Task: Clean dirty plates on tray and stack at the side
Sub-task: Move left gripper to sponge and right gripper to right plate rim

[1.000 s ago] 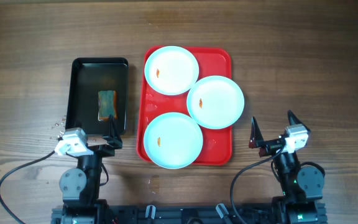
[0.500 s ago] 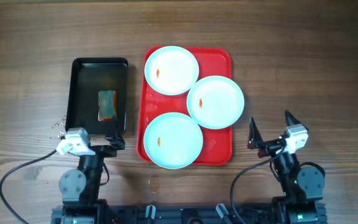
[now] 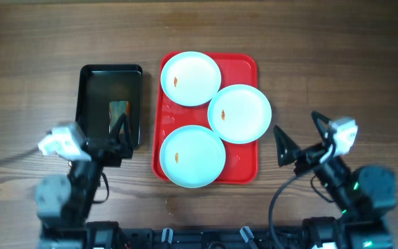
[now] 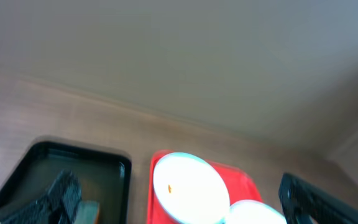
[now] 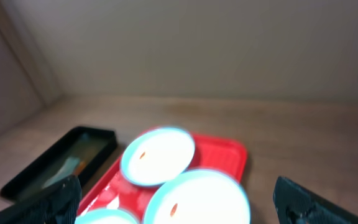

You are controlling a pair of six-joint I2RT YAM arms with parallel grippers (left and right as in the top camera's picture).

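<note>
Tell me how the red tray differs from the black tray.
The red tray is larger and wider; the black tray is narrower. The red tray carries three plates; the black tray holds one small green block. Both are rectangular with raised rims.

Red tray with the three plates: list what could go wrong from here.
1. The right-hand round pale-blue plate overhangs the red plastic tray's rim; a nudge from the open right hand could tip it off.
2. The three plates sit edge to edge, so lifting one may drag a neighbour.
3. The open left hand hangs well clear of the black rectangular tray's wall but might snag it if lowered.
</note>
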